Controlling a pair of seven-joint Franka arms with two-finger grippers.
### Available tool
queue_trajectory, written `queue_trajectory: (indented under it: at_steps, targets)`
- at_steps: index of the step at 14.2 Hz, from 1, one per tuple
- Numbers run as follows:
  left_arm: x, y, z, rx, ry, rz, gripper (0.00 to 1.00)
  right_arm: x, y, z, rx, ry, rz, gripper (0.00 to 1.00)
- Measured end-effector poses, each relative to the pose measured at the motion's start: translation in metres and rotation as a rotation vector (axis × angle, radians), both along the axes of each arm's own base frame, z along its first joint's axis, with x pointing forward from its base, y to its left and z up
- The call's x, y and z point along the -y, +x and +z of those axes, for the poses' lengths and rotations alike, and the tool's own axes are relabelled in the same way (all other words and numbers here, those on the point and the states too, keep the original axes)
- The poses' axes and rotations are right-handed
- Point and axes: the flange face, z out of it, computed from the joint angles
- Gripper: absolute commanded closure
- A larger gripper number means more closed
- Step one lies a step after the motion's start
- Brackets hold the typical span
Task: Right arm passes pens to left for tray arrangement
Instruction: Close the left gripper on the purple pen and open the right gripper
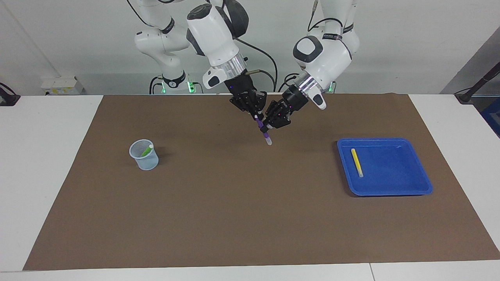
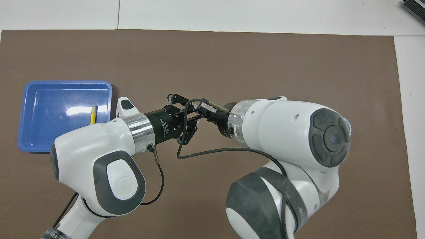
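Above the middle of the brown mat, the slim purple marker pen [image 1: 262, 130] hangs steeply, pale end down, clamped high by the right gripper [image 1: 254, 114] and (just below) by the left gripper [image 1: 267, 127]; release suits next.

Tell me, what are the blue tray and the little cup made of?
The blue tray looks like glossy plastic: light glints off its smooth floor. The pale-blue cup seems to be fine mesh, plastic or metal I cannot tell; the green pen shows through its wall.
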Motion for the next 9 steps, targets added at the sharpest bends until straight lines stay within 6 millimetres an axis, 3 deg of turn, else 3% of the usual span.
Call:
queue_trajectory:
  at_steps: [6,7,8,9]
  targets:
    - [0.0017,-0.0009,0.0003,0.006,0.002,0.002,1.0,0.0013,0.0001,0.0005,-0.002,-0.002,-0.001,0.97]
    - [0.0015,-0.0008,0.0003,0.007,0.002,0.002,1.0,0.0013,0.0001,0.0005,-0.002,-0.002,-0.001,0.84]
    - [0.0013,-0.0006,0.0003,0.009,0.003,0.0,1.0,0.0012,0.0001,0.0005,-0.002,-0.001,-0.001,0.47]
    - [0.0006,-0.0002,0.0003,0.015,0.006,-0.006,1.0,0.0014,0.0003,0.0006,-0.001,0.0,-0.002,0.24]
